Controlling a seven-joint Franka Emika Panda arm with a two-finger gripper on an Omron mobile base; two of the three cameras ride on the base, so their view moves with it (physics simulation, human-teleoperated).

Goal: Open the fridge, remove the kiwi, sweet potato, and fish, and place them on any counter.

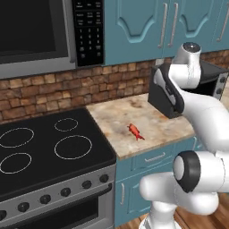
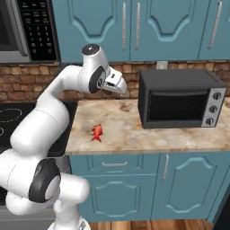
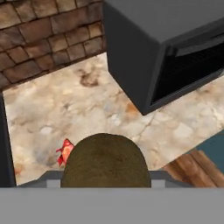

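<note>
The end effector hangs above the beige worktop, between the black stovetop and the dark toaster oven. In the hand view a dull olive-brown, rough-skinned kiwi sits between the jaws, which stand partly open around it and appear to grip it (the fingertips themselves are hidden behind the fruit). The red fish lies flat on the worktop, below the end effector and toward the stove side, apart from the toaster oven; in the hand view its fins peek out just left of the kiwi. Brick backsplash runs behind.
</note>
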